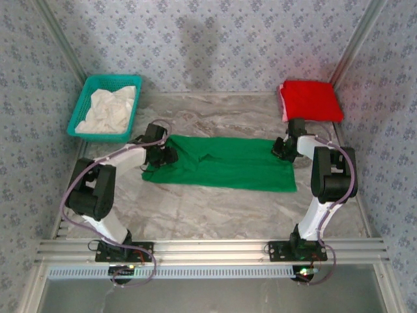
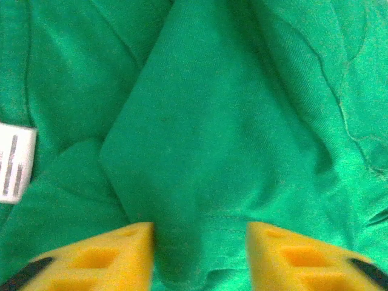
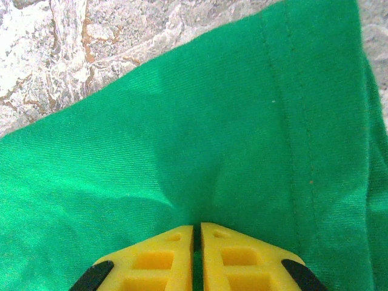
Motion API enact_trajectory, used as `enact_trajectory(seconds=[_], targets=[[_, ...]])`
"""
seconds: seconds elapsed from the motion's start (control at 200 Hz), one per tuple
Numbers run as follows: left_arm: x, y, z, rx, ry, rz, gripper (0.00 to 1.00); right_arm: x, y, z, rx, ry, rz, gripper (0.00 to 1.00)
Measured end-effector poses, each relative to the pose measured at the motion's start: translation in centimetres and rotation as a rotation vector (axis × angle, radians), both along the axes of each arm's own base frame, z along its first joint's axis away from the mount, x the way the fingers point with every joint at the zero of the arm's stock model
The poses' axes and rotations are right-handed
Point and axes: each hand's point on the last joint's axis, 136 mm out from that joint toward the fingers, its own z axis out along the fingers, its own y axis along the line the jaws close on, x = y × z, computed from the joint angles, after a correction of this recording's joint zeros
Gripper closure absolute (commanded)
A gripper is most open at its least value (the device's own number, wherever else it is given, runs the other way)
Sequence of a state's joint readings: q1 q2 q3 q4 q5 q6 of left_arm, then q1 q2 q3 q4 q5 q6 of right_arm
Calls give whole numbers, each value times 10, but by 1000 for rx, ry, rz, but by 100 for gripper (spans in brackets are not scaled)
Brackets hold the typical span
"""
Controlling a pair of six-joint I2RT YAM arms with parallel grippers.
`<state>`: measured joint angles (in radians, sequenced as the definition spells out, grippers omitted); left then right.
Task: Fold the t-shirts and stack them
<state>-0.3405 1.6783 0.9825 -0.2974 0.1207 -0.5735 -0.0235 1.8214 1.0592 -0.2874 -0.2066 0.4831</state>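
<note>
Green t-shirt (image 1: 221, 163) lies spread at the ctr of the table (image 1: 208, 208), long side running left-right, folded into a wide strip; how many layers it has is hard to read from the top cam. The left gripper (image 1: 163, 155) sits on the shirt's left end and the right gripper (image 1: 285, 149) on its right end near the far edge. From above, both sets of fingers are hidden under the wrist bodies. On the left wrist cam the left gripper (image 2: 200, 233) has its yellow fingers (image 2: 109, 257) set well apart w/ a raised ridge of the green t-shirt (image 2: 200, 139) btw them. Whether the pads press the cloth can't be told. A white label (image 2: 15, 160) shows at the left edge, partly cropped, print too blurred to read. On the right wrist cam the right gripper (image 3: 197, 233) is closed to a thin slit, over the green t-shirt (image 3: 200, 151) near a stitched hem, w/ marble table (image 3: 121, 42) beyond. The red t-shirt (image 1: 309, 99) rests folded at the far right corner, apart from the green one. A teal basket (image 1: 107, 79) at far left holds a crumpled white cloth (image 1: 111, 109).
</note>
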Motion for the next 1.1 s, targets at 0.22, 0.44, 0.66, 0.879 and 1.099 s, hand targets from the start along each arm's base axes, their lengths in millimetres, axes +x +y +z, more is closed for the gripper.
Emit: enact_trajectory(seconds=[0.22,0.44,0.66,0.879,1.099], targets=[[2,2,-1,19,-3,-2,100,0,0,0,0,0,0,86],[-7,7,23,85,5,-1,100,0,0,0,0,0,0,86],[-34,21,50,140,22,4,100,1,0,2,0,1,0,85],[-63,37,26,192,111,23,54,0,0,2,0,6,0,85],[-55,35,42,184,66,20,57,3,2,9,-8,9,7,83]])
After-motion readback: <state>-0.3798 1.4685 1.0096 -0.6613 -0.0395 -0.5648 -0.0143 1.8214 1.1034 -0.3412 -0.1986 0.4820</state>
